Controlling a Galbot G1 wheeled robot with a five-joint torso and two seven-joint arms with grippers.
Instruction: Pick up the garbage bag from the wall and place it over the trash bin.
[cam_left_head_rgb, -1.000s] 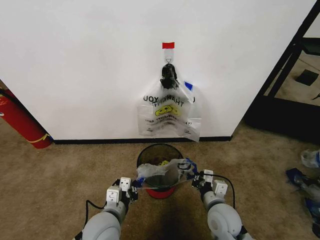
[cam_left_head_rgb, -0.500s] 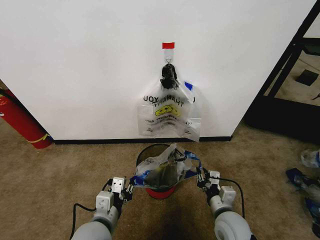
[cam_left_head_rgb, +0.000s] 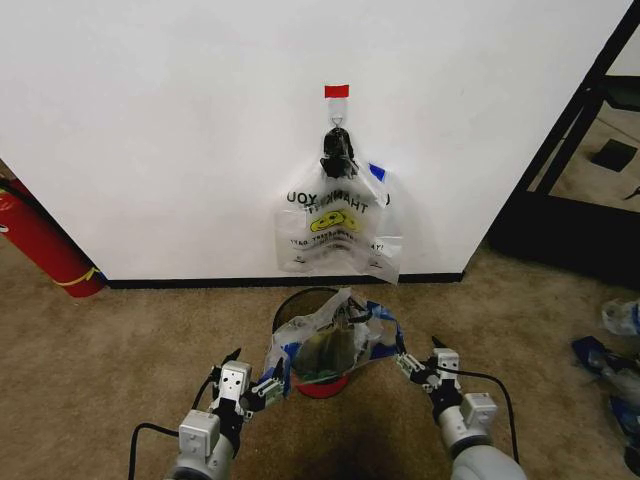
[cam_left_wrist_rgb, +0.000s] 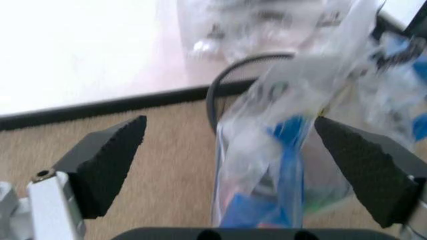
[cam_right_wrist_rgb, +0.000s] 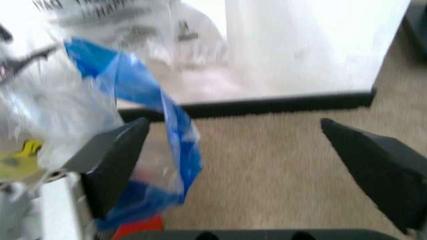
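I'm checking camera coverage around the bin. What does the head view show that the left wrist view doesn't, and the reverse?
Head view alone: the red tape strip, the fire extinguisher, and the right tool beside the bin. Left wrist view alone: the left tool's own dark pads spread wide, close up. Both share the garbage bag draped at the trash bin, the white wall, the black baseboard and the carpet.

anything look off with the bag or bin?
Yes: the bag sits crumpled and lopsided on the bin, bunched toward its near side rather than spread around the rim. Both grippers, left and right, are open beside its blue handles.
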